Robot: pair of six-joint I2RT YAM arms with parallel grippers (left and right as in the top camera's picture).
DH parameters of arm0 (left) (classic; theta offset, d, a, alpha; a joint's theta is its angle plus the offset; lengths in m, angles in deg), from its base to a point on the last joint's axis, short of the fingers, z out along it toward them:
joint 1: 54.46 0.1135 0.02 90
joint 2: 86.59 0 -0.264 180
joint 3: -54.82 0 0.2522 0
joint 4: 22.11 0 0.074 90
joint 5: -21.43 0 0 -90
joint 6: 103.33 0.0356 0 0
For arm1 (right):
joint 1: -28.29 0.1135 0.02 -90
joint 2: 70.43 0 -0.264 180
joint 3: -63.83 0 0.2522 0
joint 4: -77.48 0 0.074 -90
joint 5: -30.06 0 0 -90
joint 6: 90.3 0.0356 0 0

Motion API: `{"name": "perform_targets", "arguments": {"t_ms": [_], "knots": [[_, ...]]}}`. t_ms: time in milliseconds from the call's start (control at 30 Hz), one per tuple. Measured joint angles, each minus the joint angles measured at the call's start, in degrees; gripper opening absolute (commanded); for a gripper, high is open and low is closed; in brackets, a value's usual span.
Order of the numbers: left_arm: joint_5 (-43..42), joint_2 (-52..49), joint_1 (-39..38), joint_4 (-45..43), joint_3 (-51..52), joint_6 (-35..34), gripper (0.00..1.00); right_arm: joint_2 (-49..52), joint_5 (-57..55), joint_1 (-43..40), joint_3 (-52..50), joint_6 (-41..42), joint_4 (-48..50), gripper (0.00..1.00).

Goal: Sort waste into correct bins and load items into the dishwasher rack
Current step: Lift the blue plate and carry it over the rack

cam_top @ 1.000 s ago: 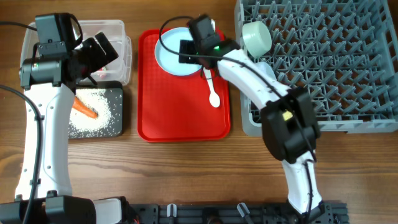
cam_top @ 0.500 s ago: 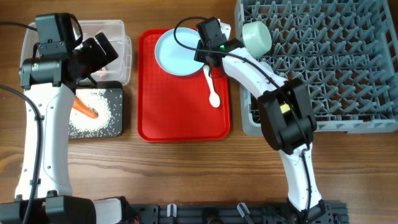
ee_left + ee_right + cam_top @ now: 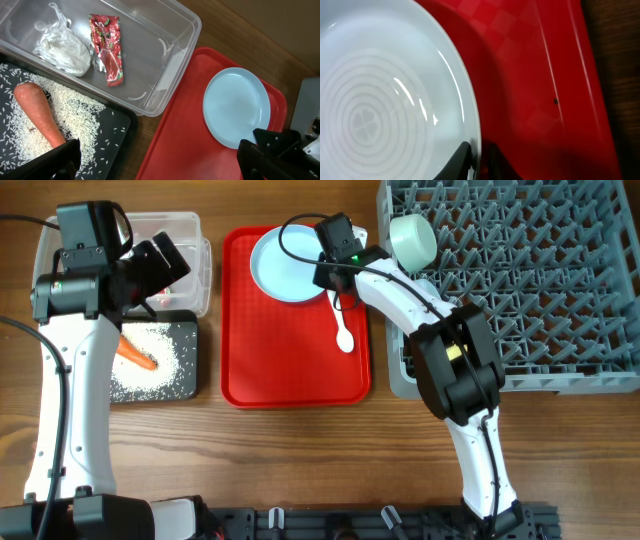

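Observation:
The pale blue plate (image 3: 280,265) (image 3: 385,95) lies at the back of the red tray, and my right gripper (image 3: 330,272) (image 3: 477,162) is shut on its right rim, one finger on top and one outside. The white spoon (image 3: 342,330) lies just in front of it on the tray. A pale bowl (image 3: 412,240) and other items stand in the grey rack (image 3: 520,290). My left gripper (image 3: 165,265) (image 3: 160,165) hangs open above the bins, holding nothing. The clear tub (image 3: 170,55) holds the tissue (image 3: 62,47) and red wrapper (image 3: 107,47). The carrot (image 3: 37,115) and rice (image 3: 85,125) lie in the black tray (image 3: 185,385).
The flat red serving tray (image 3: 295,370) sits between the bins and the rack. The rack's left wall (image 3: 395,375) stands right beside the tray's right edge. Bare wooden table (image 3: 300,450) runs along the front.
My right gripper slid from over the plate's right side down to its right rim and closed on it. The left arm, bins and spoon have not moved.

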Motion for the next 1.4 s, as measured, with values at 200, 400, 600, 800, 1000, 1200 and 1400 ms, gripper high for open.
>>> {"name": "perform_targets", "arguments": {"t_ms": [200,400,600,800,1000,1200,1400], "knots": [[-0.02,0.0,0.0,0.02,0.0,0.0,1.0,-0.02,1.6,-0.13,0.39,0.96,0.04,0.04],[0.0,0.0,0.0,0.02,0.0,-0.02,1.0,-0.13,2.64,-0.28,0.42,-0.57,-0.02,0.04],[-0.02,0.0,0.0,0.02,0.0,0.0,1.0,-2.82,2.82,-0.48,0.42,-6.78,-0.66,0.04],[0.0,0.0,0.0,0.02,0.0,-0.02,1.0,-9.81,2.82,-0.48,0.42,-13.68,-1.31,0.04],[0.0,0.0,0.0,0.02,0.0,-0.02,1.0,-19.15,-0.68,-0.46,0.42,-18.1,-7.52,0.04],[-0.02,0.0,0.0,0.02,0.0,-0.02,1.0,-31.58,-18.01,-0.44,0.42,-20.22,-20.0,0.04],[0.0,0.0,0.0,0.02,0.0,-0.02,1.0,-41.51,-42.36,-0.48,0.42,-17.7,-31.87,0.05]]}}
